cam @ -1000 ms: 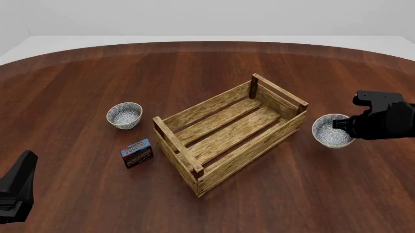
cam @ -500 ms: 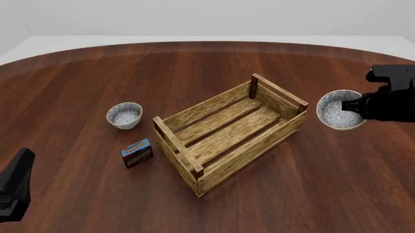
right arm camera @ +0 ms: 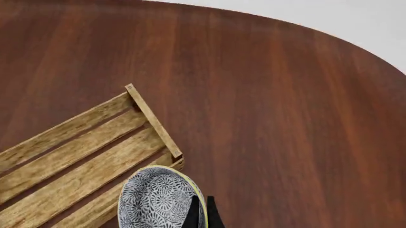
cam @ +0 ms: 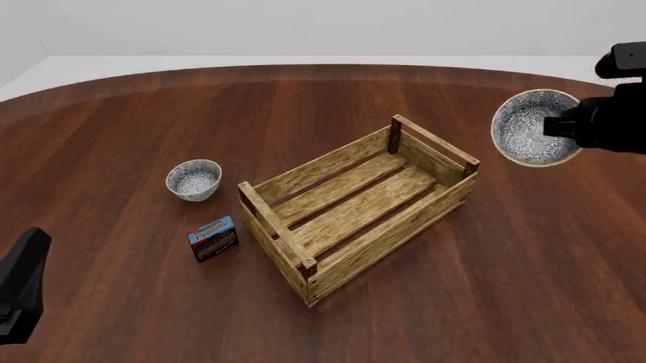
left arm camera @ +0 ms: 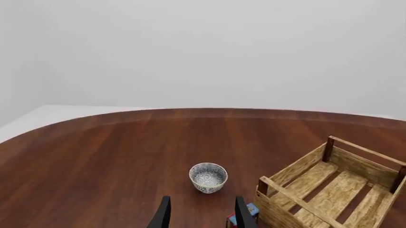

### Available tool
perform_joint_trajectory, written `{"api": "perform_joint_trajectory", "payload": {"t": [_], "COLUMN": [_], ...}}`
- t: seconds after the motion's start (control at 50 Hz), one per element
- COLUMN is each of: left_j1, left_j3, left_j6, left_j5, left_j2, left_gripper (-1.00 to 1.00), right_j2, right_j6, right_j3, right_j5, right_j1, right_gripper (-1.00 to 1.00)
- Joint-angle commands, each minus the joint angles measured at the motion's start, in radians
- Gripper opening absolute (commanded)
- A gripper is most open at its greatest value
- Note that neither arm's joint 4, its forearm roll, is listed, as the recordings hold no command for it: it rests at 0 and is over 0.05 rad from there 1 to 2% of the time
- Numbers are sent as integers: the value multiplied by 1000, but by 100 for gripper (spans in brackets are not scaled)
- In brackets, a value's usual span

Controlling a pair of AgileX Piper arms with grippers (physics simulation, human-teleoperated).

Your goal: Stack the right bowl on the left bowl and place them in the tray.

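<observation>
Front view, small box (cam: 213,239) btwn left bowl (cam: 194,179), tray (cam: 456,198)

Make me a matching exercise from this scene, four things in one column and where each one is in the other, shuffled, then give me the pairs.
Things:
1. right bowl
2. left bowl
3. tray
4. small blue-and-red box

Places:
A. resting on the table left of the tray, beyond the box
B. lying on the table just left of the tray's near corner
C. pinched by its rim in the right gripper, tilted
D. mid-table, holding nothing

Pairs: 1-C, 2-A, 3-D, 4-B
</observation>
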Motion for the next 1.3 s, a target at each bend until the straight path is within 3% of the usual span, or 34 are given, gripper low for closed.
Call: {"api": "perform_joint_trajectory", "payload": {"t": [0.02, 0.68, 1.08, 1.3], "left_j1": [-15, -151, -225, -280], "left_j3": [-10, -106, -201, -237], "left_j6": [-27, -15, 36, 54], "left_j5": [10, 89, -9, -87], "left_j2": [0, 4, 180, 288], "left_gripper": [100, 100, 100, 100], "right_j2": [-70, -38, 43, 74], "right_j6": [11, 107, 135, 123], "right_j3": [-26, -22, -9, -16], "right_j5": [3, -209, -371, -443], "right_j1": [88, 360, 435, 451], "right_gripper": [-100, -100, -100, -100]}}
